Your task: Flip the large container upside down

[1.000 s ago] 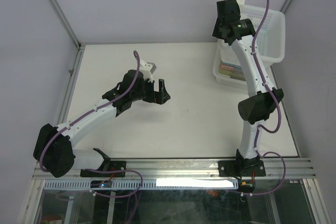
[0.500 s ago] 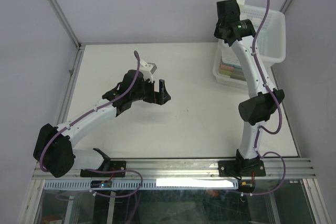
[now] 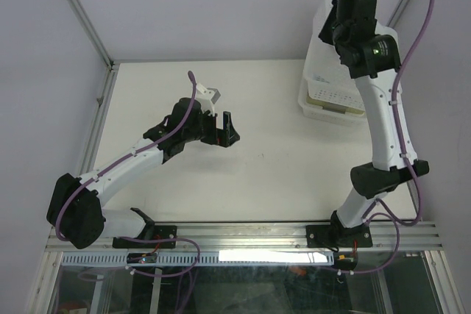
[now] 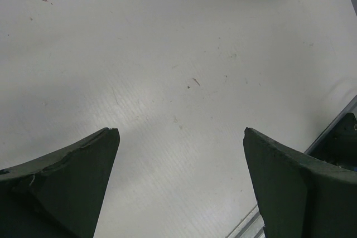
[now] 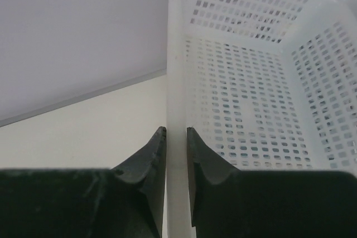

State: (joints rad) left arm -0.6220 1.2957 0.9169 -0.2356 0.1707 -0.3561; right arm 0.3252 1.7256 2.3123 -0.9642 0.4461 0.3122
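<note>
The large container [image 3: 321,34], whitish translucent plastic with a perforated base and walls, is raised and tilted at the back right, mostly hidden behind my right arm. In the right wrist view my right gripper [image 5: 176,132] is shut on its solid corner rim [image 5: 177,82], one finger outside and one inside, and the perforated inside [image 5: 251,98] fills the right of the view. My left gripper [image 3: 223,129] hovers open and empty over the bare table, its fingertips wide apart in the left wrist view [image 4: 181,132].
A smaller white tub [image 3: 313,106] sits on the table [image 3: 257,156] below the raised container, with a dotted grid showing across its top. The enclosure walls and a metal post stand close behind it. A metal rail [image 3: 243,233] runs along the near edge.
My right arm has risen and straightened, lifting the container's gripped side up and tilting it. The left arm has not moved.
</note>
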